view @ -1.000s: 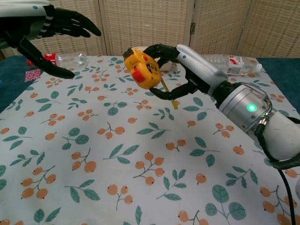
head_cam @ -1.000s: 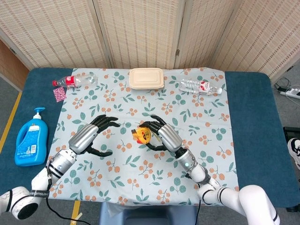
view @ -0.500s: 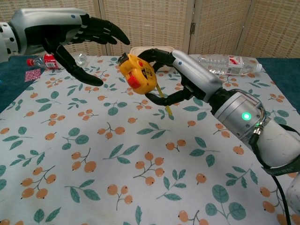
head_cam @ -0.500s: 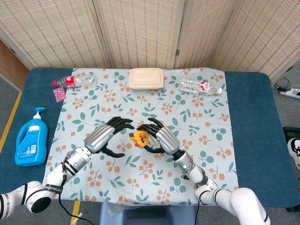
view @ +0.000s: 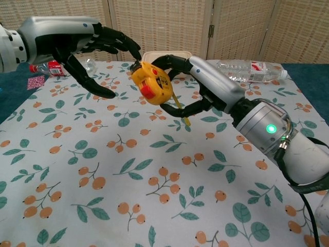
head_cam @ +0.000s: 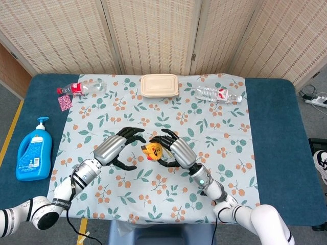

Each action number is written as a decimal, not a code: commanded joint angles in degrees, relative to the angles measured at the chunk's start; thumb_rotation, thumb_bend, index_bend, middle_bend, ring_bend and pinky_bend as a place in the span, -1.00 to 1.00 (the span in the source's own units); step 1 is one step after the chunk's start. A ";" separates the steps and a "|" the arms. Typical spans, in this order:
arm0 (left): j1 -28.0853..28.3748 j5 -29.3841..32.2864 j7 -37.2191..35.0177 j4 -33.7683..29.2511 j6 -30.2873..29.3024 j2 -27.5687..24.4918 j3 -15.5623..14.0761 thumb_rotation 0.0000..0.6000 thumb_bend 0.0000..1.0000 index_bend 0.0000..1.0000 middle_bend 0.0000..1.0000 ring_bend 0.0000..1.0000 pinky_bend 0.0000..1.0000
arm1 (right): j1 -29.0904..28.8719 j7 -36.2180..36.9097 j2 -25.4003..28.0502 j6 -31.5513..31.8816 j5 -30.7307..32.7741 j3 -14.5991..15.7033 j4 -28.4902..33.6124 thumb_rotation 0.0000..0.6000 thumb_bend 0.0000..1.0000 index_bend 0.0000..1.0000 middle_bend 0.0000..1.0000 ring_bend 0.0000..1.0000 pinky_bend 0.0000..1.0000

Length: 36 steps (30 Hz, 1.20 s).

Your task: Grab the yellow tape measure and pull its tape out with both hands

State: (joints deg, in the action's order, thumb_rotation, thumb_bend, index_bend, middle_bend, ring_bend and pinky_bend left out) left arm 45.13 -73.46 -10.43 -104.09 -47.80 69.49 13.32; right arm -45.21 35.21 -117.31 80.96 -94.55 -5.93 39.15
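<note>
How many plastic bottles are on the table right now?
3: a red-label bottle at the far left, a clear bottle at the far right, and a blue pump bottle at the left edge.

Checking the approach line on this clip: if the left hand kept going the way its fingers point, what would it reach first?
Probably the yellow tape measure held up by the right hand. The left hand is open, and its fingers point at the case, nearly touching it. Depth is hard to judge, so they might pass just behind.
</note>
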 commanded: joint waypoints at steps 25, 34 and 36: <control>1.29 3.47 3.61 1.51 -1.18 1.78 -0.48 1.00 -0.62 -0.05 -0.78 -0.81 -1.00 | -0.15 1.05 -0.86 -0.36 0.56 0.30 -3.57 1.00 -0.23 0.16 -0.03 -0.33 -0.76; 0.90 4.52 4.49 2.55 -2.38 2.50 -0.61 1.00 -0.62 0.08 -0.70 -0.75 -1.00 | -0.27 1.40 -0.96 -0.59 0.93 0.19 -4.68 1.00 -0.23 0.16 -0.03 -0.32 -0.77; 0.94 4.82 4.67 2.87 -2.42 2.80 -0.62 1.00 -0.62 0.11 -0.69 -0.74 -1.00 | -0.32 1.37 -1.00 -0.60 0.95 0.20 -4.86 1.00 -0.23 0.16 -0.03 -0.33 -0.77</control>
State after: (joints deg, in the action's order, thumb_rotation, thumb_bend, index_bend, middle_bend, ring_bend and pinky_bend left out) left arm 46.06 -68.73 -5.83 -101.30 -50.20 72.20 12.71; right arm -45.51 36.58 -118.30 80.37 -93.61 -5.73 34.29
